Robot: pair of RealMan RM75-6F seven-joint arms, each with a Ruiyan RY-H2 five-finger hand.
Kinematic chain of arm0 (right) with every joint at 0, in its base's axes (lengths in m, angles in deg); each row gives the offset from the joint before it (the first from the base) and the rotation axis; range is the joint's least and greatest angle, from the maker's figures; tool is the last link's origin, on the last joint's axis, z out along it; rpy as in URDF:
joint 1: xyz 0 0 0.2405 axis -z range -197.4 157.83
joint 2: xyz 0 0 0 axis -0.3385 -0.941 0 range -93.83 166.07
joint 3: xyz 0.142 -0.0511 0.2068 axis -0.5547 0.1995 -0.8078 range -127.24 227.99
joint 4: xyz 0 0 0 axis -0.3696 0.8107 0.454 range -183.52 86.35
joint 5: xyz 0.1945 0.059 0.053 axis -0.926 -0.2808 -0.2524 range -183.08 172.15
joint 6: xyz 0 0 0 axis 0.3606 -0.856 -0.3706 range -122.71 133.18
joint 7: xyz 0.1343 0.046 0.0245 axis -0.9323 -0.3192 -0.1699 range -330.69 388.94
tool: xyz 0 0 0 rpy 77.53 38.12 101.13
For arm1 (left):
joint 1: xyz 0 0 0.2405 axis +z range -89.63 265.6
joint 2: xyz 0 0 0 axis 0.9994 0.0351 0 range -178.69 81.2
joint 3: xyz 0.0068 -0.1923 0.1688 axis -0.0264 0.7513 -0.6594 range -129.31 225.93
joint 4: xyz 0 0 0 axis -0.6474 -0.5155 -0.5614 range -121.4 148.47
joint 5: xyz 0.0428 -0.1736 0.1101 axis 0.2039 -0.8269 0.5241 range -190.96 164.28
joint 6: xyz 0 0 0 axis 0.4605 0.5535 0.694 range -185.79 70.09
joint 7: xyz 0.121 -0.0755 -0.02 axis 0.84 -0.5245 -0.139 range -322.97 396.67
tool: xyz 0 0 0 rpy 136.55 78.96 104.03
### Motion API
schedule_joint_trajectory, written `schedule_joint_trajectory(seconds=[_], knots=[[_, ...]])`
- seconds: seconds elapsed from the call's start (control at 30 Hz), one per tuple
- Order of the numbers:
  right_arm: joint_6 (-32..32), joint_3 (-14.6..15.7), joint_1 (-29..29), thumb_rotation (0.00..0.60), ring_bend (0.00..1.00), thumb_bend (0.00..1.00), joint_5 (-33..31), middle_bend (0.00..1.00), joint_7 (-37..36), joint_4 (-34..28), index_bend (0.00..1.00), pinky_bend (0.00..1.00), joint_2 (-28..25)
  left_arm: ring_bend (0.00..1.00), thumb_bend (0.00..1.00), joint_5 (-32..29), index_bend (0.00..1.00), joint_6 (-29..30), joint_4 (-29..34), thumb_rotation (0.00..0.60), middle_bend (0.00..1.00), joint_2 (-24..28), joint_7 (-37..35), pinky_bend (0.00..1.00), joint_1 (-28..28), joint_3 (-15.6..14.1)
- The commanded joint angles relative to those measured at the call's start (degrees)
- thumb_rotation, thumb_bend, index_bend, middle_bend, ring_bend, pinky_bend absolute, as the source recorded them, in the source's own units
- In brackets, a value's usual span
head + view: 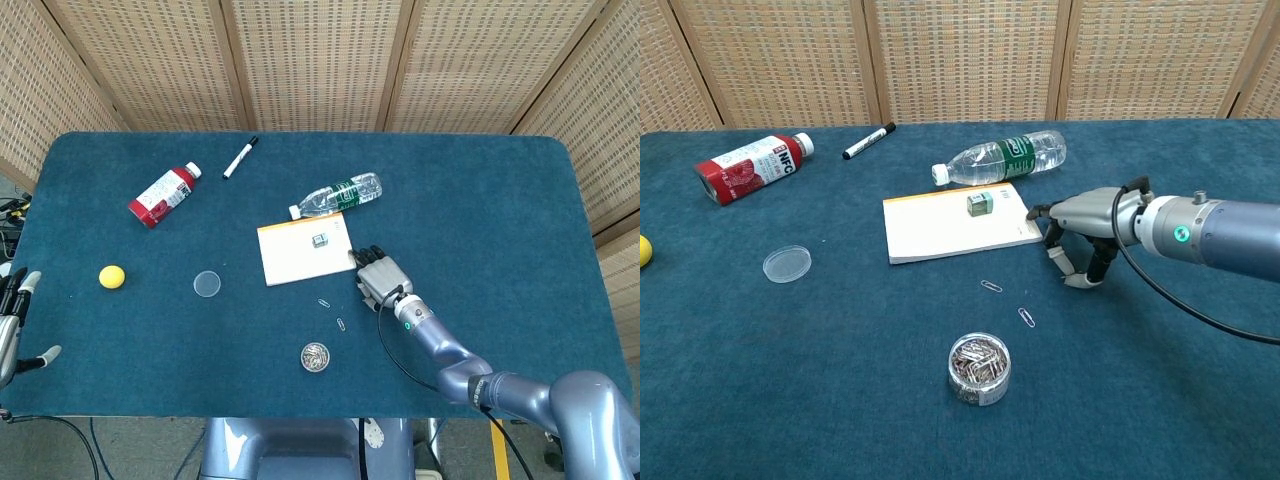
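The right hand [1078,245] hovers low over the table [1200,400], palm down, with its fingers curled in and their tips at or just above the cloth. They sit just off the near right corner of the notepad [955,225]. A thin sliver shows between two fingertips in the chest view, but I cannot tell whether that is a clip being pinched or only the table behind. Two loose paper clips lie to the left of this hand, apart from it. The farther clip [990,286] is just in front of the notepad's edge, and the nearer clip [1026,317] lies a little closer to the robot. The round container [979,367] stands closer to the robot again and further left of the hand. It is open and already holds a heap of clips. Its clear lid [787,264] lies well away to the left. Judging by this, the work with the clips looks partly done, since many are in the container while these two are still out on the cloth. A small boxy thing [981,204] rests on the notepad just beyond the hand. The left hand [12,325] is well apart at the table's left edge, with its fingers spread and nothing in them.
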Motion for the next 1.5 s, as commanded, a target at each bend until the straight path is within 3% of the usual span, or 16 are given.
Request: schedule_joint_trajectory(seconds=[0.03,0.43,0.77,0.97,1.5], knots=[[-0.2,0.0,0.0,0.6,0.0,0.41,0.1,0.0,0.0,-0.4,0.63,0.0,-0.2,0.0,0.0,0.0,0.0,0.0,0.0,0.6,0.0,0.0,-0.1,0.0,0.0,0.0],[-3.5,-0.5,0.3,0.6,0.0,0.43,2.3,0.0,0.5,-6.8,0.65,0.0,-3.6,0.0,0.0,0.4,0.0,0.2,0.1,0.6,0.0,0.4,-0.7,0.0,0.1,-0.1],[-9.1,0.2,1.3,0.6,0.0,0.43,10.6,0.0,1.6,-25.7,0.65,0.0,-12.7,0.0,0.0,1.4,0.0,0.3,0.3,0.6,0.0,0.7,-1.5,0.0,0.1,-0.5],[-9.4,0.6,0.2,0.6,0.0,0.43,13.8,0.0,3.8,-32.7,0.65,0.0,-13.4,0.0,0.0,2.0,0.0,0.4,0.6,0.6,0.0,0.7,-1.1,0.0,0.2,-0.9],[-6.3,2.4,-3.5,0.6,0.0,0.43,6.7,0.0,13.1,-31.1,0.65,0.0,-5.8,0.0,0.0,1.3,0.0,-1.0,0.0,0.6,0.0,0.5,-1.4,0.0,-0.4,-0.9]])
